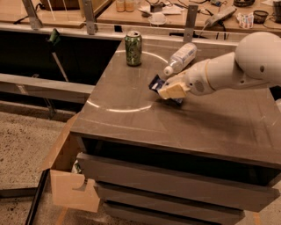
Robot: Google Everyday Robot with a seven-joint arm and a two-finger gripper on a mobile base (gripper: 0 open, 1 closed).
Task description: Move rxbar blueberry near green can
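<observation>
The green can (133, 48) stands upright at the far left of the brown tabletop (131, 118). My gripper (172, 89) reaches in from the right over the table's middle and is shut on the rxbar blueberry (155, 82), a dark navy-blue wrapper whose left end sticks out beyond the tan fingers (173, 92). The bar is held just above the surface, to the right of and nearer than the can, about a can's height away from it. Most of the bar is hidden behind the fingers.
A clear plastic bottle (181, 58) with a white label lies on its side just behind the gripper. Drawers (167, 176) sit below the tabletop. An open cardboard box (66, 176) stands on the floor at the left. A cluttered bench (184, 13) runs along the back.
</observation>
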